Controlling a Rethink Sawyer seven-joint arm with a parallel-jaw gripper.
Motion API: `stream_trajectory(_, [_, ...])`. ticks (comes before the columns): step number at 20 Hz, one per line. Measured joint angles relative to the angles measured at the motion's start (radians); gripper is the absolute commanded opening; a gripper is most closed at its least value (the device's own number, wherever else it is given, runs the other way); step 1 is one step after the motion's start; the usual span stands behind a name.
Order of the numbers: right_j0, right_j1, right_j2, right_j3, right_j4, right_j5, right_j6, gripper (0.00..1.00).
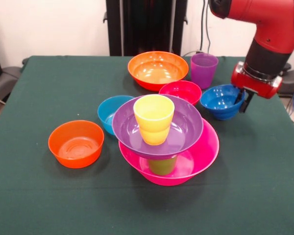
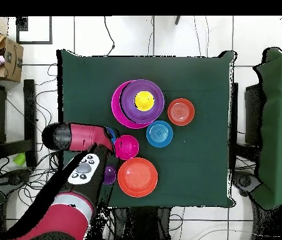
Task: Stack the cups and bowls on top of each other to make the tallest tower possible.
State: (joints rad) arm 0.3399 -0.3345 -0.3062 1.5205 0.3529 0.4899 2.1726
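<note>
The tower stands mid-table: the big pink bowl [image 1: 210, 147] holds the lime green cup [image 1: 162, 165], which carries the big purple bowl [image 1: 187, 126], with the yellow cup [image 1: 154, 119] upright in it. From overhead the yellow cup [image 2: 144, 100] sits in the purple bowl [image 2: 130, 92] over the pink bowl [image 2: 115, 103]. My gripper [image 1: 242, 100] is at the right rim of the dark blue bowl [image 1: 219, 102], which it holds tilted and is starting to lift. The arm hides this in the overhead view.
Loose on the green cloth are the small orange bowl [image 1: 76, 143], the light blue bowl [image 1: 109, 111] touching the tower's left side, the red bowl [image 1: 180, 91], the big orange bowl [image 1: 158, 69] and the purple cup [image 1: 204, 69]. The table's right edge is close to the gripper.
</note>
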Motion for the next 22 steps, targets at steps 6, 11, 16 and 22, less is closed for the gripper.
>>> stream_trajectory(6, [-0.043,-0.094,-0.001,0.05,0.0,0.052,0.0,0.0])
stream_trajectory(11, [-0.079,-0.16,-0.002,0.052,-0.001,0.162,0.0,0.0])
stream_trajectory(16, [-0.088,-0.209,-0.015,0.023,-0.001,0.337,0.0,0.0])
stream_trajectory(22, [-0.088,-0.217,-0.032,-0.06,-0.007,0.499,0.0,0.0])
